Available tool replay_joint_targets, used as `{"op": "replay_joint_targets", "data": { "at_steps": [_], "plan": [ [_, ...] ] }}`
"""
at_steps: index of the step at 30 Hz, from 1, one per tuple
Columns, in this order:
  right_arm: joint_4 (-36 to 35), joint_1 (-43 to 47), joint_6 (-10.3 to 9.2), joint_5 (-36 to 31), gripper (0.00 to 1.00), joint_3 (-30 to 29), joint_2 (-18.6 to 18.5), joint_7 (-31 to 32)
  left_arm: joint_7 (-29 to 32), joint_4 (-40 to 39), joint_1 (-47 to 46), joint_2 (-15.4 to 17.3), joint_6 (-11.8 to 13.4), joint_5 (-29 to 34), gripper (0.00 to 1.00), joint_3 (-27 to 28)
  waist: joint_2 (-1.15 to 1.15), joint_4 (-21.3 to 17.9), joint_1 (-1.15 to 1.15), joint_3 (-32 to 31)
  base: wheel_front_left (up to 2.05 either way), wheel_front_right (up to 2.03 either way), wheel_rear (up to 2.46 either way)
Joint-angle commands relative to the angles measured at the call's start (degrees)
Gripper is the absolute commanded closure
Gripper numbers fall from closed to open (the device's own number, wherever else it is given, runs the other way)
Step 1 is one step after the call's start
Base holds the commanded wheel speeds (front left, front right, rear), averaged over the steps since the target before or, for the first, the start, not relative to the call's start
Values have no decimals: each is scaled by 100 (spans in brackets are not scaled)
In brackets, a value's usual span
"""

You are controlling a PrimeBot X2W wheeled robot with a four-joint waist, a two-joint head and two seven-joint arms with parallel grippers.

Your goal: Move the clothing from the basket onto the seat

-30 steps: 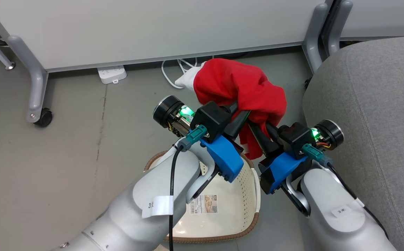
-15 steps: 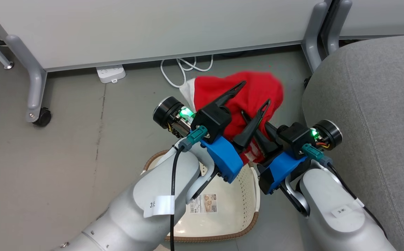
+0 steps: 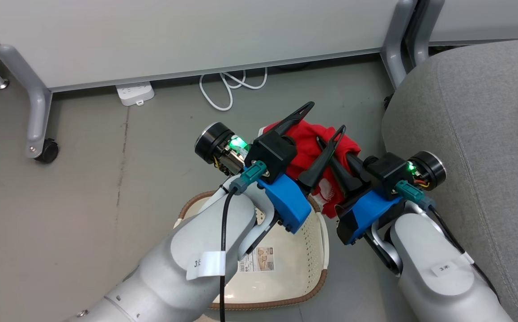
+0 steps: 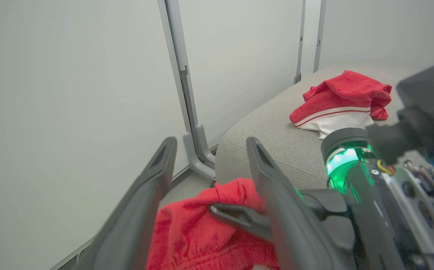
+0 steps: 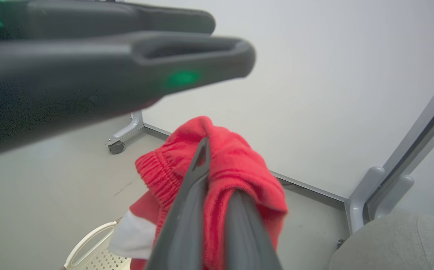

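Observation:
A red garment (image 3: 306, 147) hangs above the far end of the cream basket (image 3: 306, 255), just left of the grey seat (image 3: 464, 134). My right gripper (image 3: 322, 144) is shut on the red garment (image 5: 235, 168), which drapes over its fingers (image 5: 190, 195). My left gripper (image 3: 324, 118) stands open just above and left of the cloth, its fingers (image 4: 153, 180) apart with nothing between them. The second red and white garment (image 4: 340, 97) lies on the seat (image 4: 273, 131). The basket's inside shows no clothing; my arms hide part of it.
A white panel on grey legs stands behind, with a caster (image 3: 45, 150) at the left and another leg (image 3: 393, 49) close to the seat's corner. A power strip (image 3: 134, 93) and white cables (image 3: 227, 87) lie on the grey floor.
My left gripper has opened and let go of the red garment. The cloth has dropped lower and now hangs from the right gripper alone. The camera has shifted slightly.

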Motion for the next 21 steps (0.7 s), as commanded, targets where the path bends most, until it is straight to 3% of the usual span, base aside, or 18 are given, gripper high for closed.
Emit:
{"op": "replay_joint_targets", "data": {
  "at_steps": [1, 21],
  "plan": [
    [-56, 38, 1, 26, 100, -88, -43, -2, -25, 34, -43, -2, -1, 58, 0, 15, 0, -52, 0, 18, 0, 0, 0],
    [-749, 132, 1, -77, 100, -1233, -139, -2, -18, 190, -233, 156, 45, 307, 0, -103, 0, -986, 0, 590, 0, 0, 0]
  ]
}}
